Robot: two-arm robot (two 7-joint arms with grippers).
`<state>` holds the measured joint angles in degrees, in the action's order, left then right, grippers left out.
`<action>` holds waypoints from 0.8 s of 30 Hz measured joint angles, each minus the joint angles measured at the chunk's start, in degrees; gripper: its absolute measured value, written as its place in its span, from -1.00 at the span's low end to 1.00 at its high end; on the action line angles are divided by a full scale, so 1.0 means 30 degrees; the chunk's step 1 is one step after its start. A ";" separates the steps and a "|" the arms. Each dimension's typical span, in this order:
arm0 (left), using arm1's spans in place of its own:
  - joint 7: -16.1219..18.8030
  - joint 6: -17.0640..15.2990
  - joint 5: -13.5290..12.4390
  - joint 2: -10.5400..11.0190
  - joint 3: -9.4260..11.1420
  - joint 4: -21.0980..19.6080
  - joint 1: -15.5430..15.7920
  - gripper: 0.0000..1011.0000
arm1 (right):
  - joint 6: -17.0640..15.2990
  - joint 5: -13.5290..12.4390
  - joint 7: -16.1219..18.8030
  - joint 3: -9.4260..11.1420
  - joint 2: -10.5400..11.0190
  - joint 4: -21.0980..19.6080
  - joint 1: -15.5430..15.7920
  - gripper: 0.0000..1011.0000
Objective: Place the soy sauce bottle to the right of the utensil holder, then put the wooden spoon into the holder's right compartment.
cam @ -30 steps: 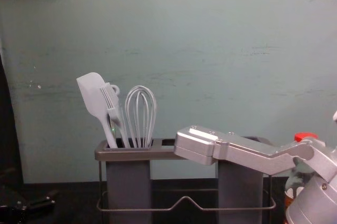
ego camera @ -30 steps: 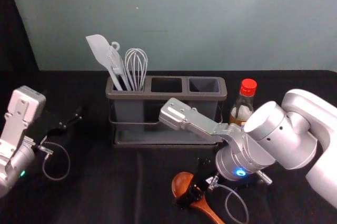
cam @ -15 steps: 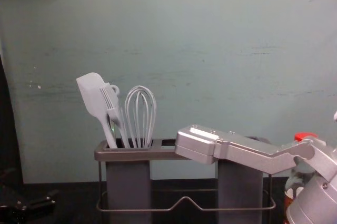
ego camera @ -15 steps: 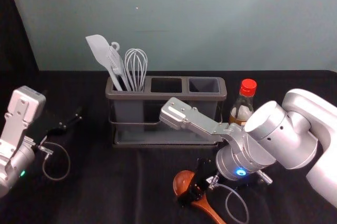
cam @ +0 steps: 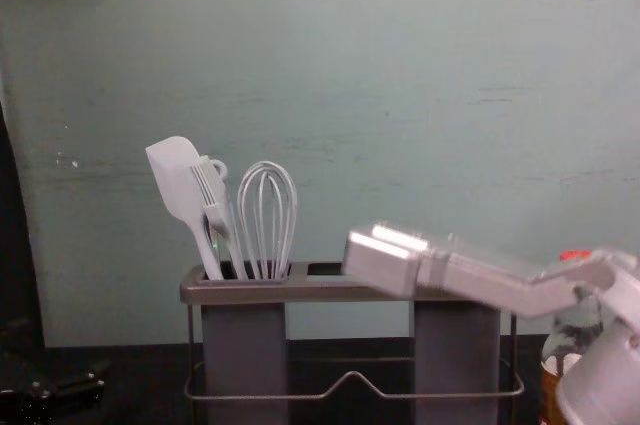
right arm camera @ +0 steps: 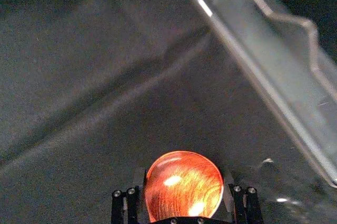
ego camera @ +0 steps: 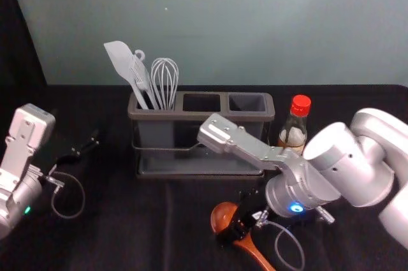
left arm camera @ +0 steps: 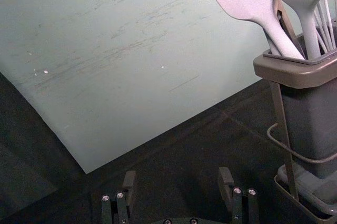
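1. Step two is on, it seems: your soy sauce bottle [ego camera: 295, 124] stands upright, just right of the utensil holder [ego camera: 201, 117].
2. Down in front of the holder, your right gripper [right arm camera: 184, 177] has its jaws drawn in against both sides of the wooden spoon [ego camera: 222, 215], just a bowl's width apart; looks like you've got it!
3. Next, you want a lift clear of the holder, spoon turned handle down, then over the vacant right compartment [ego camera: 247, 102].
4. Your left gripper [left arm camera: 177, 175] sits parked at the left, jaws wide apart, nothing between them.
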<state>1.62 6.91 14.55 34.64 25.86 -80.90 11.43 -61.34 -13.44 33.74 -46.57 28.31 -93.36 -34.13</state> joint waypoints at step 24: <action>0.0000 0.0001 0.0001 0.0000 0.0001 0.0000 -0.0001 1.00 | 0.3678 -0.0187 -0.1262 0.4413 0.1048 -0.4163 0.3483 0.69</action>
<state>1.62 6.91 14.55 34.64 25.86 -80.90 11.43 -50.30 -14.00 29.95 -33.33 31.45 -105.85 -23.68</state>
